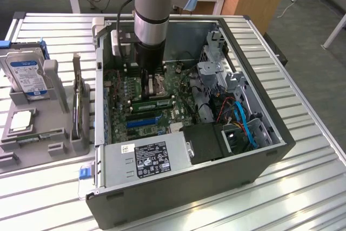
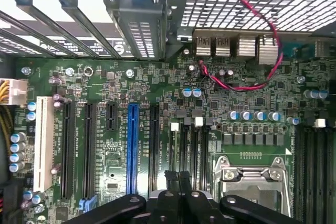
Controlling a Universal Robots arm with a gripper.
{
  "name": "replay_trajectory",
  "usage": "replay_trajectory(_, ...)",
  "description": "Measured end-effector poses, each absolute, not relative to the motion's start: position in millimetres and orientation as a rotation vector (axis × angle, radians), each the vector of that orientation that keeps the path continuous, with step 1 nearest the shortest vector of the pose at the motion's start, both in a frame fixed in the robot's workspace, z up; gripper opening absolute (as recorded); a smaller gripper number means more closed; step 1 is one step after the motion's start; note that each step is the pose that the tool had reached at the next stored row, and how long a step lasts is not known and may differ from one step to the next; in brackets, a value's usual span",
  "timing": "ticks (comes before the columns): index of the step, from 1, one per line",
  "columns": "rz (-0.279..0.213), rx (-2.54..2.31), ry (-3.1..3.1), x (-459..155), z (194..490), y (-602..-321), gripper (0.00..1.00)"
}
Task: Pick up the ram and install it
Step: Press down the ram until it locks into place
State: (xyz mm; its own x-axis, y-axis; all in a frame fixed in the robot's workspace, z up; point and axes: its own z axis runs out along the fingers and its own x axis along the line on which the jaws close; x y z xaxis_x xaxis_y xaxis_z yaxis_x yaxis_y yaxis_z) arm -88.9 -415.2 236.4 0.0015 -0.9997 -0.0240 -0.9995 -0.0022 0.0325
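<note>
1. The case (image 1: 189, 187) lies on its side near the front edge of the table (image 1: 313, 187) with its panel off. This turns the motherboard (image 2: 173, 103) face up so the arm can reach it from above.
2. The power supply (image 1: 151, 158) takes the near edge of the case. The slots lie behind it on the board.
3. The ram (image 1: 154, 101) lies lengthwise on the board, between the blue slot (image 1: 143, 123) and the socket (image 1: 154, 84). It runs parallel to the slots and appears seated in one. Whether it is fully latched cannot be told.
4. Ram appearance: a long, narrow green stick carrying a row of small black chips, about one slot long.
5. The gripper (image 2: 179, 179) hangs over the board beside the socket, above the narrow slots with white clips. Its fingers are pressed together, with nothing visible between them. It points straight down, which suits pressing or releasing along a slot.
6. A tray (image 1: 16, 158) at the exterior view's left holds spare parts within reach, namely the hard drive (image 1: 27, 74) and the processor (image 1: 20, 121).
</note>
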Motion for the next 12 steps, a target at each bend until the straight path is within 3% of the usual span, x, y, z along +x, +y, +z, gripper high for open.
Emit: replay_trajectory(12, -0.063, 2.219, -2.215, -88.9, 264.2, -415.2, 0.10)
